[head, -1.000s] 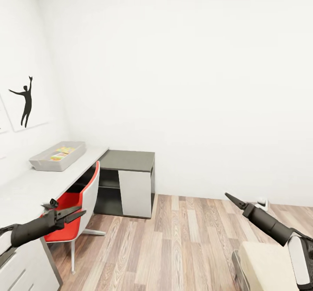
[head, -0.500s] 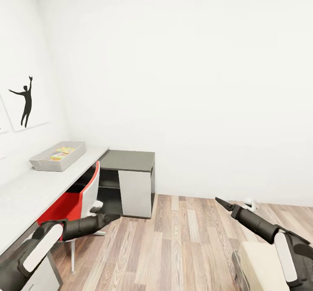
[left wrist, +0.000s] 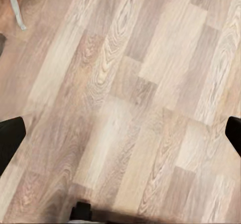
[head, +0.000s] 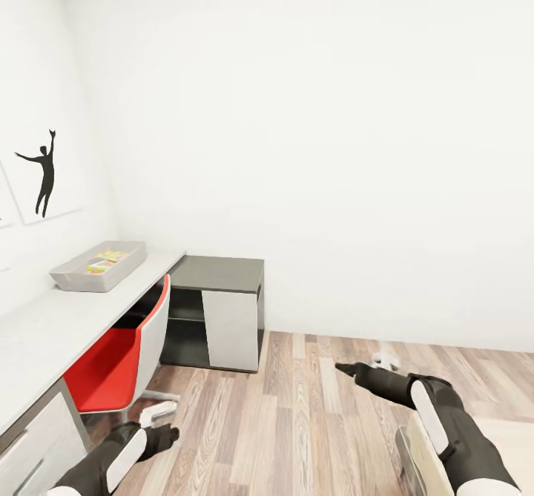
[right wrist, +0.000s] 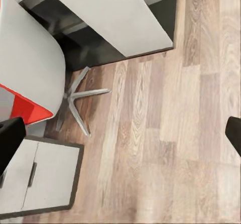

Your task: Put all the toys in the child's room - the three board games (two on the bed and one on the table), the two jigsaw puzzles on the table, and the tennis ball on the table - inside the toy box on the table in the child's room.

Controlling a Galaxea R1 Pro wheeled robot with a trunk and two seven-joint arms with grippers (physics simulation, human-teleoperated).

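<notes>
Both arms are dropping low since a moment ago, left gripper (head: 169,434) and right gripper (head: 345,368) spread wide and empty, seemingly tucking for travel, toy box (head: 99,265) sitting at ten o'clock.

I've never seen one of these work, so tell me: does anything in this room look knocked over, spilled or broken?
Nothing stands out. The grey toy box sits flat on the white table with colourful items inside, the red chair stands upright, tucked at the table, the dark cabinet looks intact, and the wooden floor shows no spill.
</notes>
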